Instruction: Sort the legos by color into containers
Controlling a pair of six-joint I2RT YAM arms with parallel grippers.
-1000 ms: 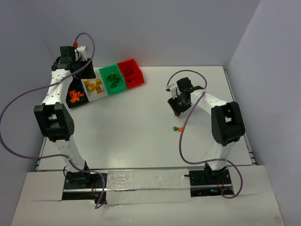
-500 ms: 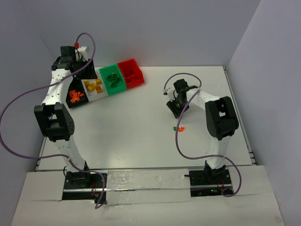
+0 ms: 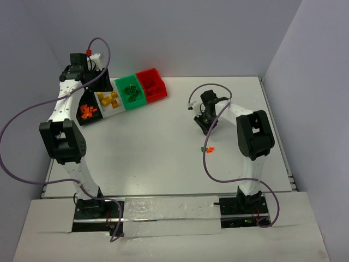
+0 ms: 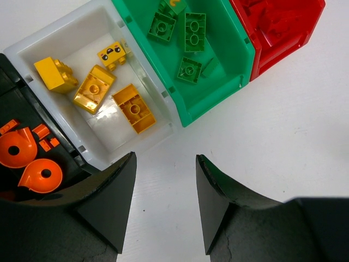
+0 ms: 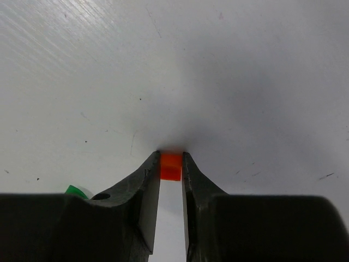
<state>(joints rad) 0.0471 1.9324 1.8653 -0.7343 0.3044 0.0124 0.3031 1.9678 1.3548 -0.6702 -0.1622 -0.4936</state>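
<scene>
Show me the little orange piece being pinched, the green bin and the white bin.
orange piece [image 5: 170, 166]: right wrist view, middle of its visible face.
green bin [image 4: 216, 39]: left wrist view, bare patch of its floor.
white bin [image 4: 82, 48]: left wrist view, bare patch of its floor.

The black bin [image 4: 22, 106] held orange pieces [image 4: 15, 148], the white bin [image 4: 71, 41] yellow bricks [image 4: 94, 88], one printed with black marks, and the green bin [image 4: 229, 60] green bricks [image 4: 194, 31]. The red bin [image 4: 283, 33] was red throughout. A lone orange-red piece [image 5: 170, 166] showed against the white table [image 5: 245, 65].
</scene>
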